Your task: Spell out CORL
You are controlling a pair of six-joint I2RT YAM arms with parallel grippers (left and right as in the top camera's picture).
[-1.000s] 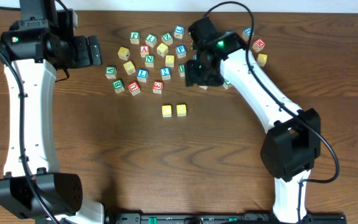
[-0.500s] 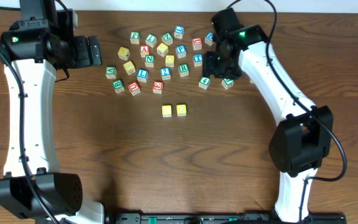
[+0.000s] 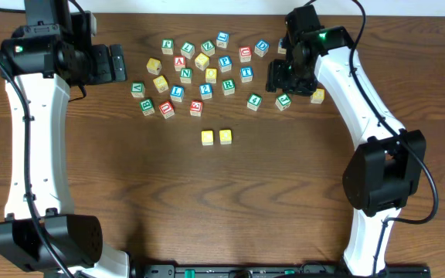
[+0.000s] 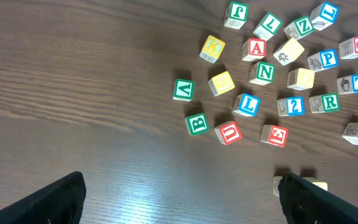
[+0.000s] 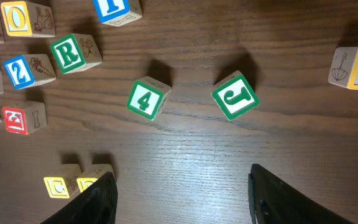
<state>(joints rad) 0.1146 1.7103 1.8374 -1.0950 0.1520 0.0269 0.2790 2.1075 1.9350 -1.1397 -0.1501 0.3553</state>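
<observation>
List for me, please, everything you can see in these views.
Yellow-topped cubes: 2, yellow, side by side below the cluster, mid-table.
Green R cube: 1, white face, in the cluster's right part.
Blue L cube: 1, white face, in the cluster's left part.
Other letter and number cubes: roughly twenty; red, green, blue and yellow; scattered along the far side.
Table: 1, dark brown wood.
Left gripper: 1, black, open, left of the cluster.
Right gripper: 1, black, open, over the cluster's right end.
</observation>
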